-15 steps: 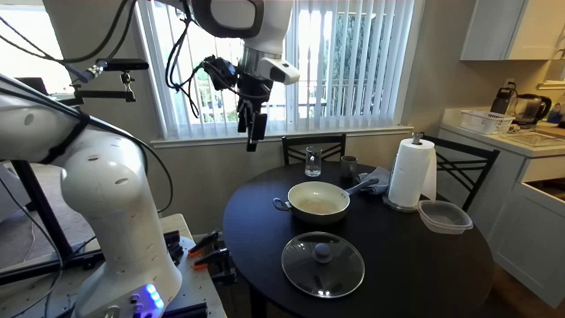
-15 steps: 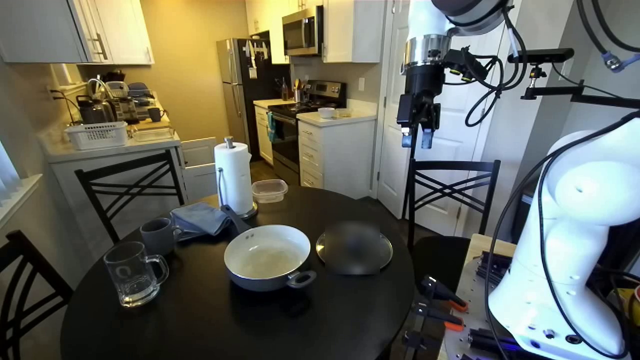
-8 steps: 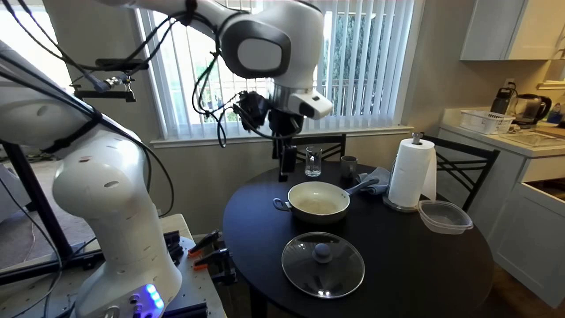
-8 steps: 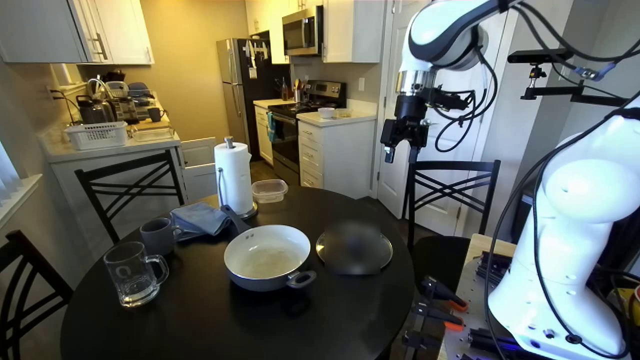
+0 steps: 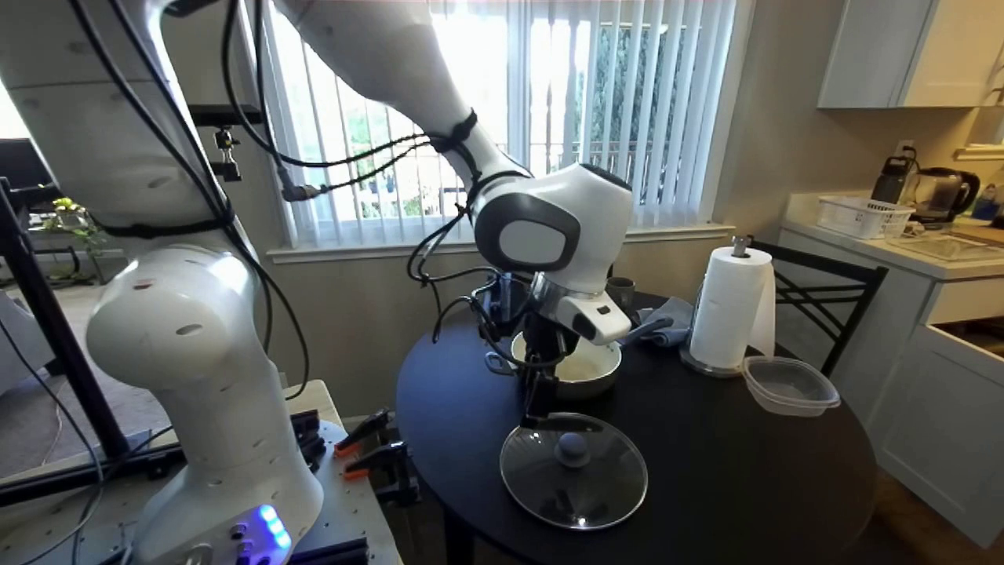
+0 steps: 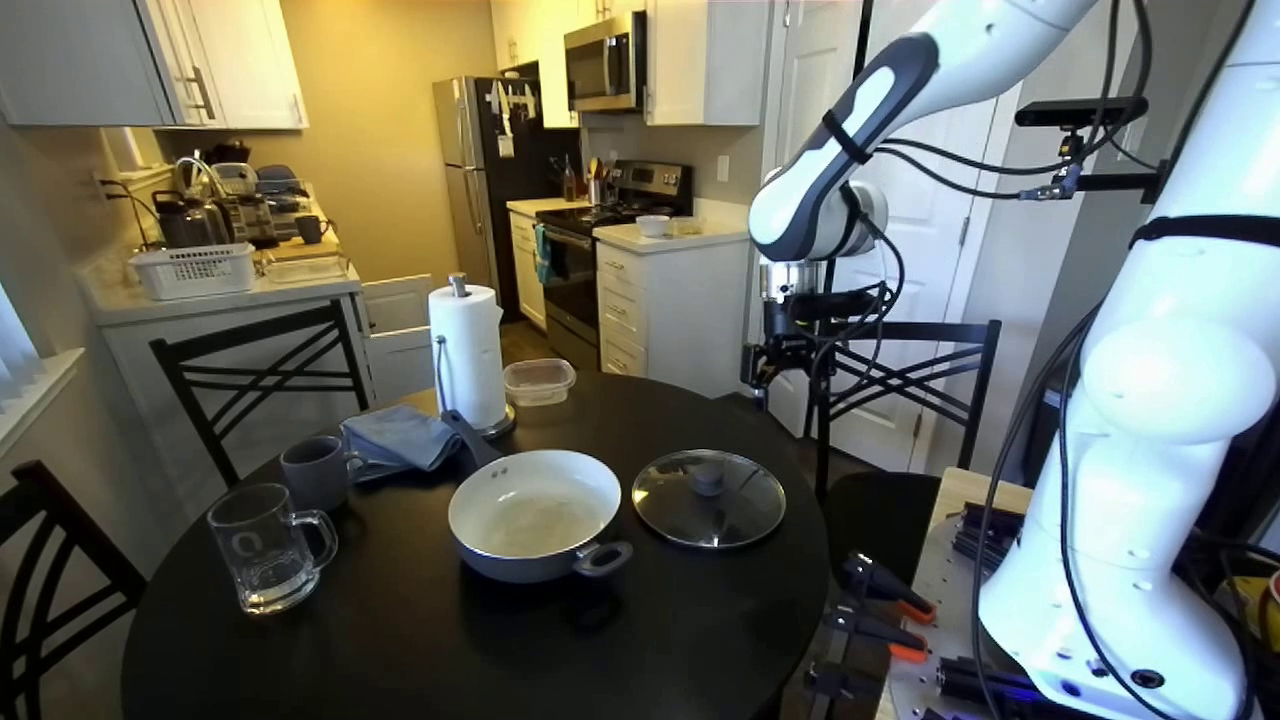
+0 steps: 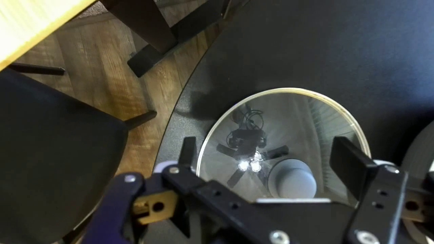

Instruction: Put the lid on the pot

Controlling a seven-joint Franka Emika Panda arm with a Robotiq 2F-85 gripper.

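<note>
The empty fingers [image 7: 351, 166] stood wide apart above the glass lid [image 7: 288, 135], and a clean grasp likely called for centring its knob [image 7: 295, 183] between them before lowering.

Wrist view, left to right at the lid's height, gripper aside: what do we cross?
Dark chair seat → wood floor → dark table's edge → clear glass lid → pot, cut off by the right side of the picture.
</note>
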